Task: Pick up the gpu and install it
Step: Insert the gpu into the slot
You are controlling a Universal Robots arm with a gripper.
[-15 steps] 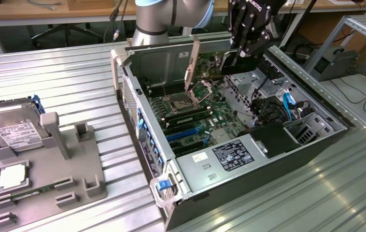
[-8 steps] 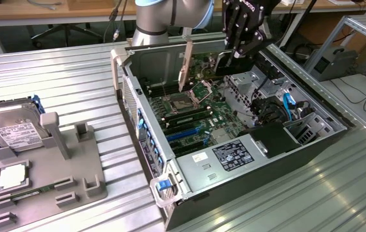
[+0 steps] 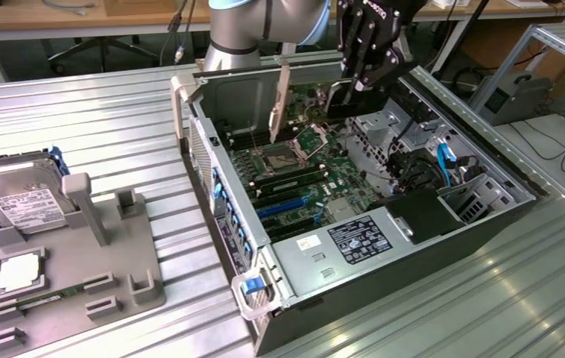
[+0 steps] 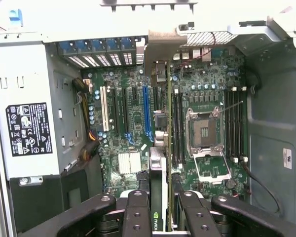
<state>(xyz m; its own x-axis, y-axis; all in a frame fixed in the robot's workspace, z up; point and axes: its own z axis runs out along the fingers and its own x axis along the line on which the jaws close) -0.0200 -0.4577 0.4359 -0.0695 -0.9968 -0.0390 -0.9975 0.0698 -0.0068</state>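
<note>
Arm [image 3: 262, 22] enters from the upper middle of the exterior frame. The gripper [image 3: 347, 89] hangs over the far end of the open computer case [image 3: 521, 201].

We note the gripper is clenched on the gpu [image 4: 158, 182]. In the wrist view the two black fingers [image 4: 137, 212] press on either side of the card. The card is seen edge-on, with a small green logo on its near end.

The gpu stands on edge inside the case, above the motherboard [image 3: 302, 179]. Its silver bracket [image 3: 279, 101] points towards the rear wall of the case, in the upper centre of the exterior frame. In the wrist view the card's edge runs between the blue expansion slot [image 4: 147, 111] and the black memory slots [image 4: 177, 128], just beside the bare CPU socket [image 4: 205, 131]. We cannot tell whether its lower edge is seated in a slot or sits just above it.

The case lies on its side on the ribbed metal table [image 3: 113, 119]. The power supply [image 3: 357, 239], with a black label, is at the near end, in the lower centre of the frame.

In the lower left of the exterior frame sits a grey fixture tray [image 3: 74, 276], well apart from the case. It holds a silver hard drive [image 3: 19, 201] leaning upright at its far end. A narrow green memory stick [image 3: 39, 298] lies flat near its front edge.
</note>
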